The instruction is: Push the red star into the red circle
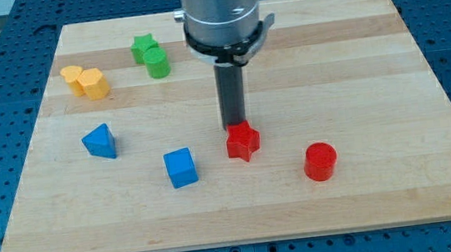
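My tip (235, 127) has no jaws; it touches the top of the red star (242, 142). The red circle (320, 161) sits to its lower right. Pushing straight down could slide the star past it.

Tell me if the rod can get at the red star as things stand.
Probably yes. My tip already sits at the red star's top-left edge, seemingly touching it, with nothing between them. The red circle lies apart to the star's lower right, with bare board between.
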Robot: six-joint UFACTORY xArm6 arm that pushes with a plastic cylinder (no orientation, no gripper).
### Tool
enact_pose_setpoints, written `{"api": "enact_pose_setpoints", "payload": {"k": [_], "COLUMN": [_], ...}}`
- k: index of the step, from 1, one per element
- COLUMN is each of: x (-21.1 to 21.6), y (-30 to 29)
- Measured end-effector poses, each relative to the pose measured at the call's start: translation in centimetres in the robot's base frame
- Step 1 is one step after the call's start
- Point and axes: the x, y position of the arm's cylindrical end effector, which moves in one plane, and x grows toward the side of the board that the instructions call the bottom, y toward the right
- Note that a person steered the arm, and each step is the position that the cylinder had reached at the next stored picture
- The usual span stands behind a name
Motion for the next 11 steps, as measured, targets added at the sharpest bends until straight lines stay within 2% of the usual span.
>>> {"api": "enact_pose_setpoints", "payload": {"k": [2, 3, 5, 6, 7, 8, 10, 11], "x": [0.7, 2.6, 1.2, 2.1, 2.5, 2.5, 6.4, 6.7], "y": [-6.2, -5.3, 7.5, 10.1, 10.2, 7.1, 5.9, 2.4]}}
